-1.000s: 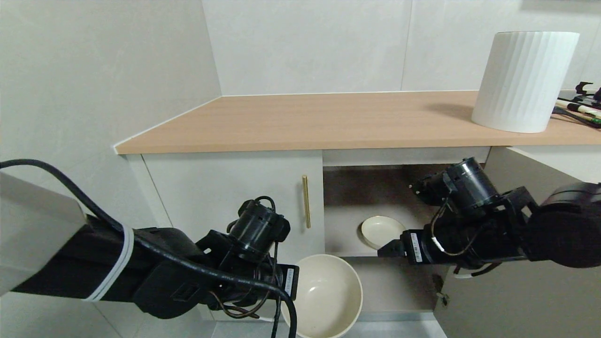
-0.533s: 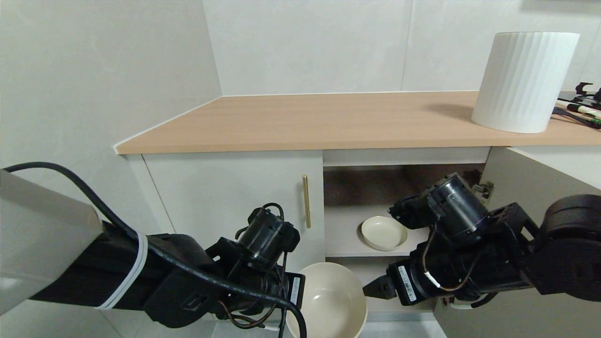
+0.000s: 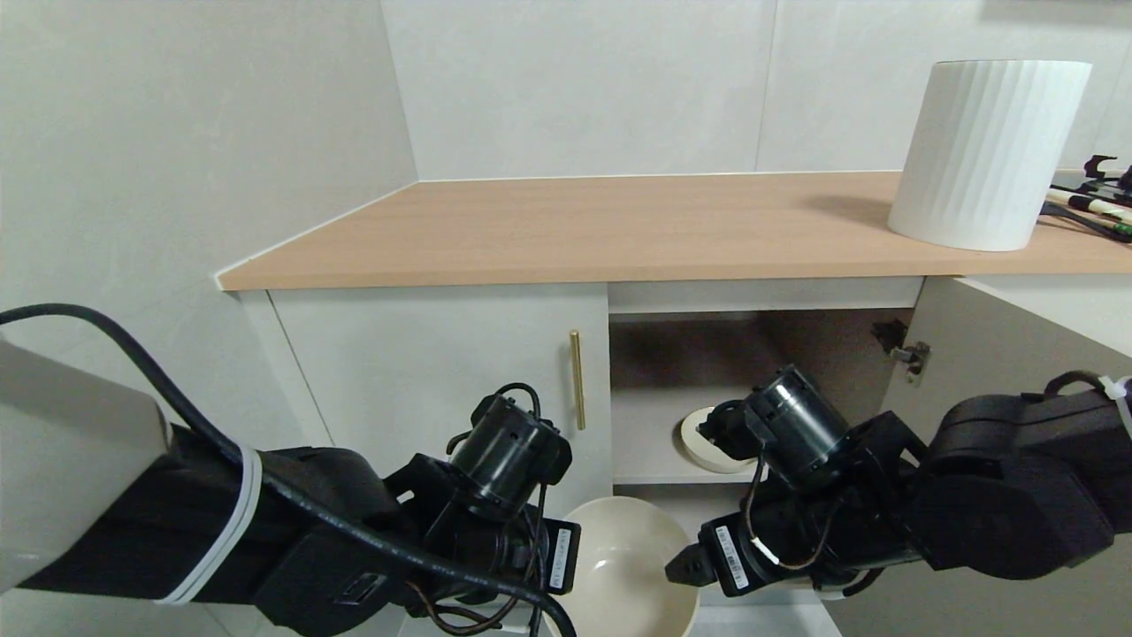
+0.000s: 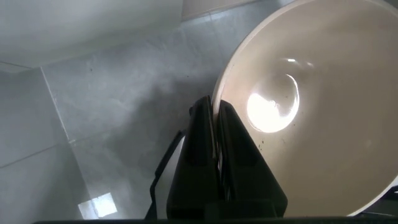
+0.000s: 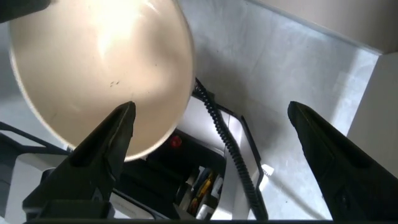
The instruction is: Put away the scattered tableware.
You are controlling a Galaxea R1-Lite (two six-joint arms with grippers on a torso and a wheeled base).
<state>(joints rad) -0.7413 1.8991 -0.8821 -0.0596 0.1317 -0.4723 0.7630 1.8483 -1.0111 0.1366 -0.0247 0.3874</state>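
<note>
Our left tool [image 4: 214,115] pinches the bowl [image 3: 619,566] by its rim, low in front of the cabinet shelf [image 3: 641,447]. Our right tool [image 5: 210,115], spread wide, hovers just beside it. We judge a knock there could lever the bowl loose.

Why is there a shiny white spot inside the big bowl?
Left wrist view: the glossy bowl mirrors a light, probably a lamp, as a bright glare spot. Head view: the same bowl shows just a small glint, while the inside of the open cupboard lies in shadow. Right wrist view: soft glare spreads across the bowl.
</note>
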